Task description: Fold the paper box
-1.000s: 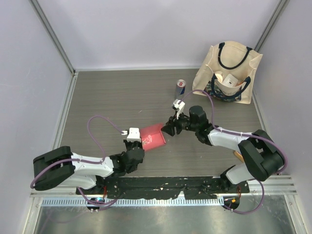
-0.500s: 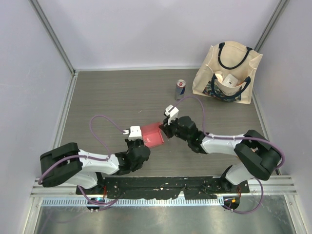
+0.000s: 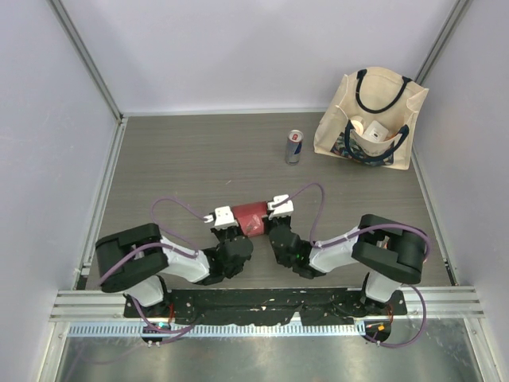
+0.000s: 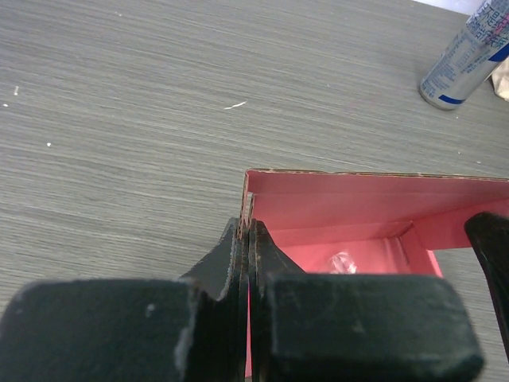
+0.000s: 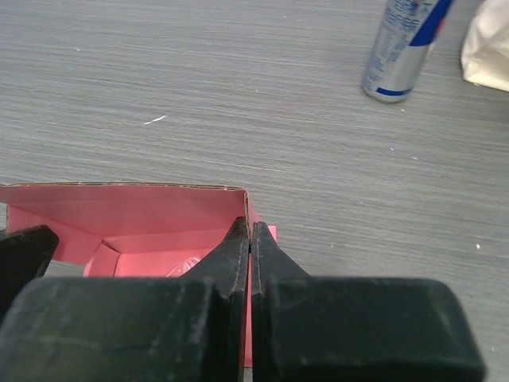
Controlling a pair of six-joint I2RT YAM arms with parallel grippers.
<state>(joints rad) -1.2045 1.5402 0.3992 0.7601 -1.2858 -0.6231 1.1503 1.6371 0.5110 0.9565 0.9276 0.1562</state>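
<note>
We judge the pink-red card paper box light and flimsy; left gripper and right gripper pinch its end walls.

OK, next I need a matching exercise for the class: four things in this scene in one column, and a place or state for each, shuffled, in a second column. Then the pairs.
Column 1
1. paper box
2. can
3. tote bag
4. white box

Column 2
A. upright, just left of the bag
B. inside the tote bag
C. clamped at each end by the left gripper and right gripper
D. far right corner of the table

Pairs: 1-C, 2-A, 3-D, 4-B
</note>
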